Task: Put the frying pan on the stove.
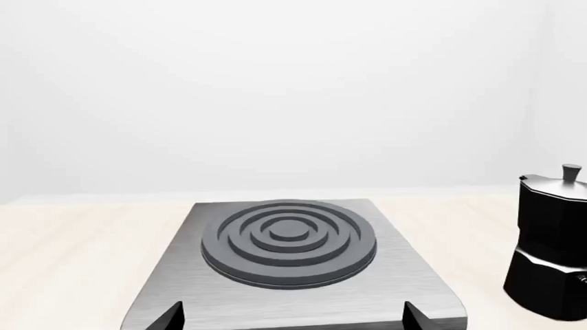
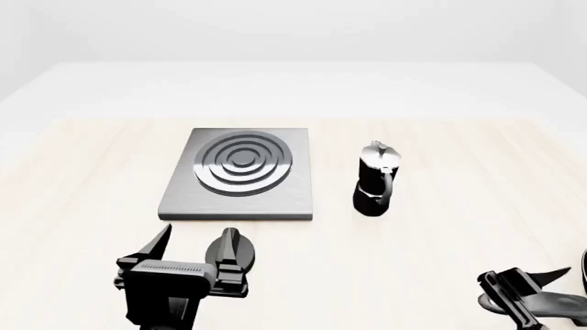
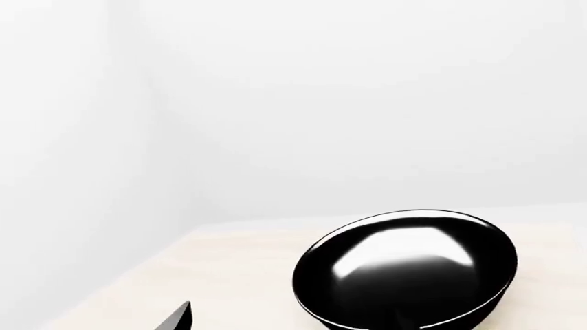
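On the table (image 2: 82, 206), stove (image 2: 240, 180) bare; left gripper (image 2: 194, 253) spread wide; right gripper's (image 2: 537, 292) spread unclear near pan (image 3: 403, 271).

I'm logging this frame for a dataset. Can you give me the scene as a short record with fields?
surface: pale wooden table
stove: flat on the table, rings bare
frying pan: in front of the right gripper, barely in the head view, not on the stove
moka pot: upright, to the right of the stove, apart from it
left gripper: open, empty, near the stove's front edge
right gripper: low at the head view's right, state unclear
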Motion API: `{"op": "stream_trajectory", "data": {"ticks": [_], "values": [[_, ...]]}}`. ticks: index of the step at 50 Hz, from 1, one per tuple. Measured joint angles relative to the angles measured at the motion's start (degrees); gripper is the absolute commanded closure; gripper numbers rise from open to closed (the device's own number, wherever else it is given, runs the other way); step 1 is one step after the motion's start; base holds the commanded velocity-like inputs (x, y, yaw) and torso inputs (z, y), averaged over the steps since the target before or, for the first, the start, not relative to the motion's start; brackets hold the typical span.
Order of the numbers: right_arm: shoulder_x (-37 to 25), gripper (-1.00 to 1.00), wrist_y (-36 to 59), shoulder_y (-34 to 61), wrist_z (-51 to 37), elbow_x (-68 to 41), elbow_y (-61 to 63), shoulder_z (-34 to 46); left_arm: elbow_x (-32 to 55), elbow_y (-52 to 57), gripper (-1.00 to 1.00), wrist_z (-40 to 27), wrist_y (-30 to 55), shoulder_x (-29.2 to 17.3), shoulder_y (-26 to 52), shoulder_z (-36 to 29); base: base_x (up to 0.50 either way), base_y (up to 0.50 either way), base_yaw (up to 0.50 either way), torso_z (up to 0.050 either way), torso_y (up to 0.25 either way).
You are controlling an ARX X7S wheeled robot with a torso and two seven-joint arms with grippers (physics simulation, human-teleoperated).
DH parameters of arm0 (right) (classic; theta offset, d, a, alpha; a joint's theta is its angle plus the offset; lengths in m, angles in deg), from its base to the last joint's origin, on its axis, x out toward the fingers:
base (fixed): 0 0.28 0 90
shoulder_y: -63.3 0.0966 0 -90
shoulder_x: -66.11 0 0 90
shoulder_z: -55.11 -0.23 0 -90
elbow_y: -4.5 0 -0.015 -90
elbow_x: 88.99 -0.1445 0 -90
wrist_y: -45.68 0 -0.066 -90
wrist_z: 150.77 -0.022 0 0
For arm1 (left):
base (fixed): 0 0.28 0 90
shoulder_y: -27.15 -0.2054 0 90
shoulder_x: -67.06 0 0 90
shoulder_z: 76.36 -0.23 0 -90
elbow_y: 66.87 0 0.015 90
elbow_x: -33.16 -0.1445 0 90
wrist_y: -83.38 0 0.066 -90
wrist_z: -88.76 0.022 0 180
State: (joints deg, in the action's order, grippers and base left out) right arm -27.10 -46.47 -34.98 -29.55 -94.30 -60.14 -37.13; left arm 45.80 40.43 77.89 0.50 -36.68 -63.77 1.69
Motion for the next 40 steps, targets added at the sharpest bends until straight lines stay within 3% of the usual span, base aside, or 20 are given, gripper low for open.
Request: {"op": "stream_trajectory", "data": {"ticks": [40], "values": [[-0.5,-1.0,3.0,11.9,-11.7,3.5,-13.5,3.8,1.3,-0.8,-1.0,-0.7,-1.1,-1.0,0.1,-0.4,0.0,0.0,0.0,0.0,0.0]]}}
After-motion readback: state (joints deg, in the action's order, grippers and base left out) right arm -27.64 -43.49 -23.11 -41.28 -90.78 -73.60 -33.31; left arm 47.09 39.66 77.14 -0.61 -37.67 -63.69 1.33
